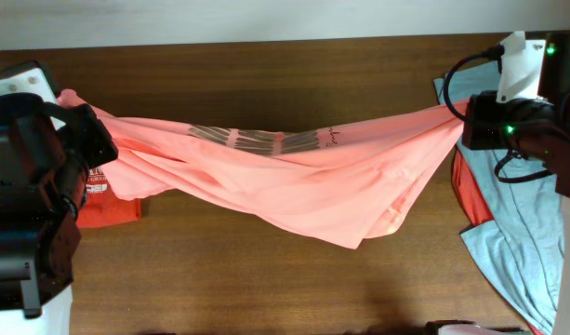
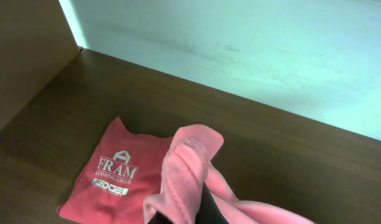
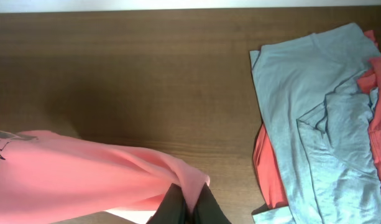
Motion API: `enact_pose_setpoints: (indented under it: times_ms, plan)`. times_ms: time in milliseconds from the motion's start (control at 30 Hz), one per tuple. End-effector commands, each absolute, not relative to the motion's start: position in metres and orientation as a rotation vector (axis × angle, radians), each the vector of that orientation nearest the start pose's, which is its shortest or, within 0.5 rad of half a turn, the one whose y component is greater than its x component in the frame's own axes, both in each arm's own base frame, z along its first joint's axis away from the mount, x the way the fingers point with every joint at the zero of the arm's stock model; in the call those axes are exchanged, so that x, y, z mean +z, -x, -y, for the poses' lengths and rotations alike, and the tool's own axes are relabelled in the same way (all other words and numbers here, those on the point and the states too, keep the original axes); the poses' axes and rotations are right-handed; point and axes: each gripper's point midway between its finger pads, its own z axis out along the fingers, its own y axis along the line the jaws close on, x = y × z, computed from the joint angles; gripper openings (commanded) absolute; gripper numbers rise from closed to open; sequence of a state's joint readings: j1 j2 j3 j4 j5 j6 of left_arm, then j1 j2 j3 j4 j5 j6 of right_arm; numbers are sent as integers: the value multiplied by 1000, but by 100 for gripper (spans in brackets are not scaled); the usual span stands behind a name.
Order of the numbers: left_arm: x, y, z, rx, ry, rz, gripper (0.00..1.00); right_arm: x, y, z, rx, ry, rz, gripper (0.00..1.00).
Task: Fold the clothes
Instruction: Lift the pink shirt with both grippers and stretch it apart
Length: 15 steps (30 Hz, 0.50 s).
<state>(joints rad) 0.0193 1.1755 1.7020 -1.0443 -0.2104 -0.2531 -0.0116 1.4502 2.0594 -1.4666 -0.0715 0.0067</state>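
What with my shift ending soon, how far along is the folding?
Looks done: the FRAM shirt, flat and compact on the left. In hand: the salmon-pink shirt, stretched unfolded between the left fingers and right fingers. Left: the grey-blue shirt and red shirt, piled loosely at the right.

My left arm (image 1: 29, 205) sits at the worktop's left edge, wrist turned inward. My left gripper (image 1: 87, 130) is near the far-left corner, clamped on a bunch of the salmon-pink shirt (image 1: 294, 177). The wrist view shows one dark finger (image 2: 210, 208) under the fabric. My right arm (image 1: 545, 130) is at the right edge, green LEDs lit. My right gripper (image 1: 468, 119) is near the far-right corner, pointing inward, fingers (image 3: 171, 210) pinched on the shirt's other end. Both grippers are held off the surface, well apart.
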Motion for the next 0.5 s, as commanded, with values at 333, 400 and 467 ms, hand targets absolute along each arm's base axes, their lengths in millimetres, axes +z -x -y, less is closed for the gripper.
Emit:
enact_pose_setpoints:
  times_ms: [333, 400, 467]
  plan:
    - [329, -374, -38, 92, 392, -2309, 0, 205, -427, -2, 64, -20, -2864, 4]
    - [305, -388, -34, 78, 381, -2377, 0, 179, -438, -6, 97, -17, -2904, 4]
    - [279, -403, -29, 80, 371, -2443, 0, 150, -451, -14, 169, -12, -2939, 4]
